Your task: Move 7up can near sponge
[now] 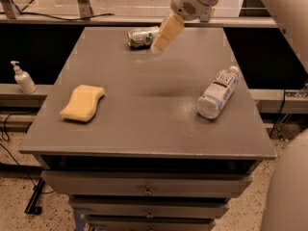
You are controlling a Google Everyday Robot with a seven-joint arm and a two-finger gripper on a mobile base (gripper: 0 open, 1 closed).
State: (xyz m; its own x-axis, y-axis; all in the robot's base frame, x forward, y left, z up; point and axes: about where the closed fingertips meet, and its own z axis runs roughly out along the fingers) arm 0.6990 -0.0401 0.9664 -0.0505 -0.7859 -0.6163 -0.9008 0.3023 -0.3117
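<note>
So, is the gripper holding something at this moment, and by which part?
Nothing, it seems: the gripper hangs beside the small silver-green metal can, which lies on the grey table.

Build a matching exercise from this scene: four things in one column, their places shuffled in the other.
1. 7up can
2. sponge
3. water bottle
4. gripper

A. left side of the table, nearer the front
B. lying on the table's right side
C. hovering over the table's far part
D. lying on its side at the table's far edge

Pairs: 1-D, 2-A, 3-B, 4-C.
</note>
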